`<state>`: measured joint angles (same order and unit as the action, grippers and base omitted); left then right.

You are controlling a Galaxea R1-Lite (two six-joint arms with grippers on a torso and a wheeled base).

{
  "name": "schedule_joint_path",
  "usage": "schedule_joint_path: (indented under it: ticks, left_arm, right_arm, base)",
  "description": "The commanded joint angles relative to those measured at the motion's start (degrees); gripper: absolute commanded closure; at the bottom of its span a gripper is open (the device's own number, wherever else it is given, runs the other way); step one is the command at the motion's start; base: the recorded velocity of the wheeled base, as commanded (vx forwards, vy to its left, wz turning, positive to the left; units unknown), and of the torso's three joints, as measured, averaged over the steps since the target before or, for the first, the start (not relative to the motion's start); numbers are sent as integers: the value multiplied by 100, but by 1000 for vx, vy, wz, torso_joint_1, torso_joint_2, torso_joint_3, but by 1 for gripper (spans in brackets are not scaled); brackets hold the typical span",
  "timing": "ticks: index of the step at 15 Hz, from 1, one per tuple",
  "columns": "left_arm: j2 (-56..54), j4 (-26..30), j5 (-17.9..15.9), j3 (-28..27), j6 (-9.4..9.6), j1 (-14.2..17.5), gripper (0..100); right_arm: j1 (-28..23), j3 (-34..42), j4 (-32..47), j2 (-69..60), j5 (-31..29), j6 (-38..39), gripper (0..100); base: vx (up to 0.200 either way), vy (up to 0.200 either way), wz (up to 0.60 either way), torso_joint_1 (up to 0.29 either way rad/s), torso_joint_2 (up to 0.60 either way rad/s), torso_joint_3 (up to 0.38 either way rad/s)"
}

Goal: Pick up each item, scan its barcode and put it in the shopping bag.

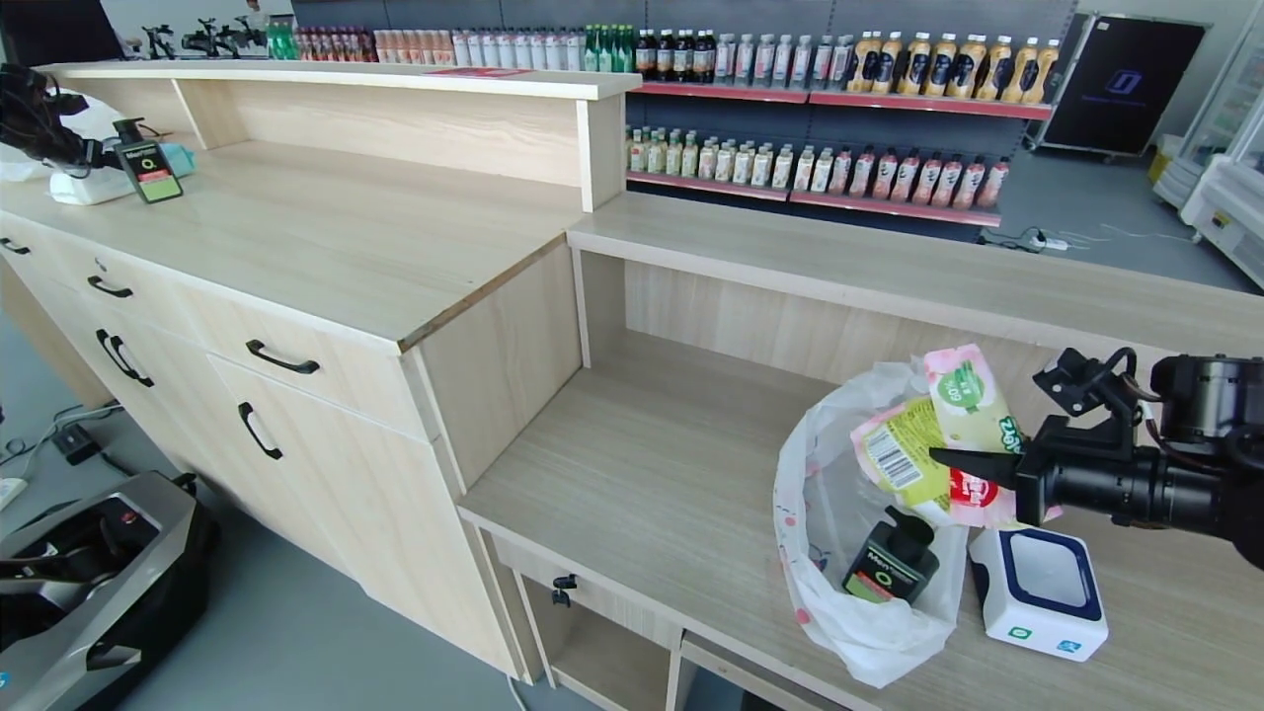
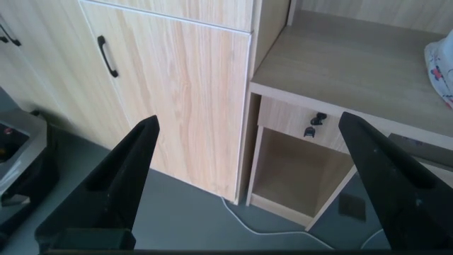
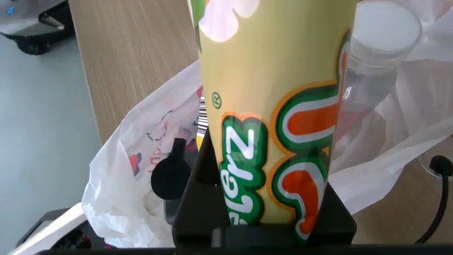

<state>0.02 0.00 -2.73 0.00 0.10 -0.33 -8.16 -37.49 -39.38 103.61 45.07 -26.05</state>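
head view has the right pincer (image 1: 973,469) clamped on a snack pouch (image 1: 938,434), holding it right over the open mouth of the bag (image 1: 820,494) on the low bench (image 1: 642,474). so the pouch lies straight above its goal, with only a drop left between them, and its lower end is already close to the bag's rim. right wrist view shows the pouch (image 3: 269,142) running on from the fingers, its long axis roughly in line with them, with the bag (image 3: 134,170) spread beneath

the scanner (image 1: 1042,591) sits just beside the bag, on the robot's side of the pouch. a barcode faces up toward the head camera, not down at the scanner

inside the bag stands a black pump bottle (image 1: 889,568), upright. right wrist view also shows a clear capped bottle (image 3: 375,57) against the plastic

left pincer (image 2: 248,120) is spread wide with nothing in it, held up before the cabinet doors. another pump bottle (image 1: 148,170) waits on the high bench, well apart from the bag and on the left arm's side
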Motion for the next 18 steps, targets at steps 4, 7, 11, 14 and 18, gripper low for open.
schedule_joint_path:
  ticks: [4, 7, 11, 14, 18]
  left_arm:
    - [6, 0, 1, 0, -1, -2, 0]
    - [6, 0, 1, 0, -1, -2, 0]
    - [6, 0, 1, 0, -1, -2, 0]
    - [6, 0, 1, 0, -1, -2, 0]
    - [6, 0, 1, 0, -1, -2, 0]
  right_arm:
    - [42, -13, -237, 81, -7, -401, 100]
    - [7, 31, -246, 19, -7, -418, 100]
    - [-55, 136, -237, 72, -7, -418, 100]
    - [-142, 154, -246, 89, -16, -559, 100]
    - [-274, 171, -246, -122, -33, -805, 100]
  base:
    - [0, 0, 0, 0, 0, 0]
    - [0, 0, 0, 0, 0, 0]
    - [0, 0, 0, 0, 0, 0]
    - [0, 0, 0, 0, 0, 0]
    - [0, 0, 0, 0, 0, 0]
